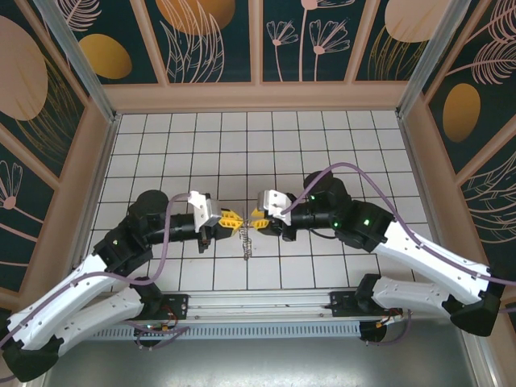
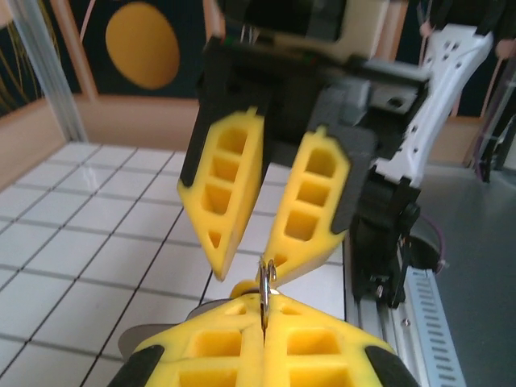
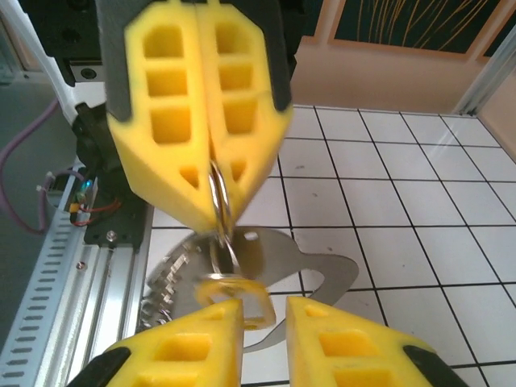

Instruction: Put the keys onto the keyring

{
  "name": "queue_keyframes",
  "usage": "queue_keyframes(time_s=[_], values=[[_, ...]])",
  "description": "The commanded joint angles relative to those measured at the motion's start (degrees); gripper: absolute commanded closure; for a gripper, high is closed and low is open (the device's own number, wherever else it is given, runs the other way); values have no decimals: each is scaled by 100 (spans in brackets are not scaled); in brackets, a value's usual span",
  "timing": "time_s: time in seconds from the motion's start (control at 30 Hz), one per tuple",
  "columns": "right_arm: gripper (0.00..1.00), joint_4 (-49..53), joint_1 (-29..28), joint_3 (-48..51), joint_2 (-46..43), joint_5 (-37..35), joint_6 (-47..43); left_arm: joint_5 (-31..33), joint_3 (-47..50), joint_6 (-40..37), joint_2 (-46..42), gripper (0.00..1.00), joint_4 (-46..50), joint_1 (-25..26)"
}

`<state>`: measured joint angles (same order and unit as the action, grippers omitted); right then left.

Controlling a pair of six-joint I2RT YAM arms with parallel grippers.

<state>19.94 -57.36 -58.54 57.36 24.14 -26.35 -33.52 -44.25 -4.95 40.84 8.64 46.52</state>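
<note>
Only a sliver of the keyring (image 2: 266, 278) shows above the left gripper (image 2: 264, 322), the rest pinched out of sight, the keys (image 3: 168, 278) are a blur partly behind the right gripper (image 3: 264, 318), whose fingers the bottom edge cuts off, and from above keyring and keys are too small to tell apart.

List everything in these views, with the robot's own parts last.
keyring: one, dull grey wire, held above the table centre
keys: several, silvery, hanging under the keyring; exact count unclear
table: one, white tiles with black lines
rail: one, silver, at the near edge
walls: dark patterned panels with tan frames, on three sides
cables: two, purple, one along each arm
arms: two, white and black, meeting at the centre
left gripper: one, yellow jaws shut on the keyring
right gripper: one, yellow jaws open, facing the left one
</note>
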Motion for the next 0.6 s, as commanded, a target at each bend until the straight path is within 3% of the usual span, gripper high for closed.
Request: queue_keyframes(time_s=[0.0,0.37,0.57], values=[[81,-563,59,153,-94,452,260,-400,193,399,-118,100,-1056,32],[73,-1045,58,385,-508,934,350,-419,390,512,-175,100,-1240,25],[70,-595,58,342,-568,471,341,-433,358,497,-164,100,-1244,32]])
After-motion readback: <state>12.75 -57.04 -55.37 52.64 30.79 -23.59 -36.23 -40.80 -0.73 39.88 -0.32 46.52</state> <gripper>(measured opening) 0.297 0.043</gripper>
